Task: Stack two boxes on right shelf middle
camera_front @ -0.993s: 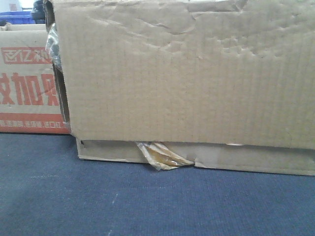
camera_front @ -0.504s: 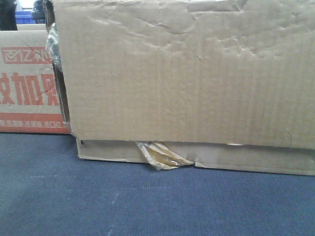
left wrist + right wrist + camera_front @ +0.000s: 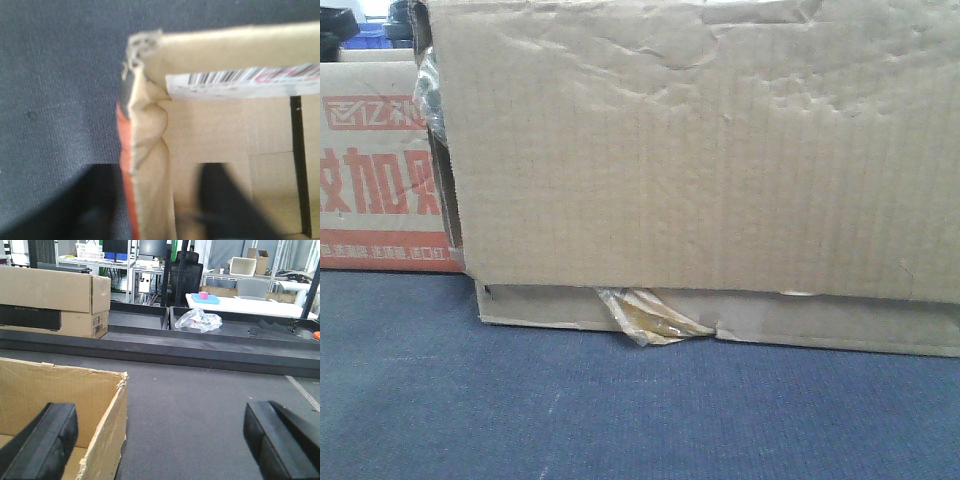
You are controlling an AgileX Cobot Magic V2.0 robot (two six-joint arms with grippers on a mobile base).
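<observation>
In the front view a brown box (image 3: 700, 150) stands with its dented flap hanging down over its front, with a crinkled yellowish tape scrap (image 3: 645, 318) at the flap's lower edge. My left gripper (image 3: 157, 205) is open and straddles a crumpled cardboard wall (image 3: 150, 150) that has a red-orange outer strip. One finger is over the carpet and one is inside the box. I cannot tell which box this is. My right gripper (image 3: 160, 445) is wide open and straddles a torn box wall (image 3: 107, 430). Its left finger is inside the box. The steel shelf is out of view.
A cardboard box printed with red characters (image 3: 375, 180) stands left of the brown box on blue-grey carpet (image 3: 620, 420). The right wrist view shows a black-framed ledge (image 3: 200, 352), another carton (image 3: 55, 300), a plastic bag (image 3: 199, 320) and an office chair (image 3: 185, 277) beyond.
The boxes have not moved. Only a dark shape in the far top-left background of the front view has shifted.
</observation>
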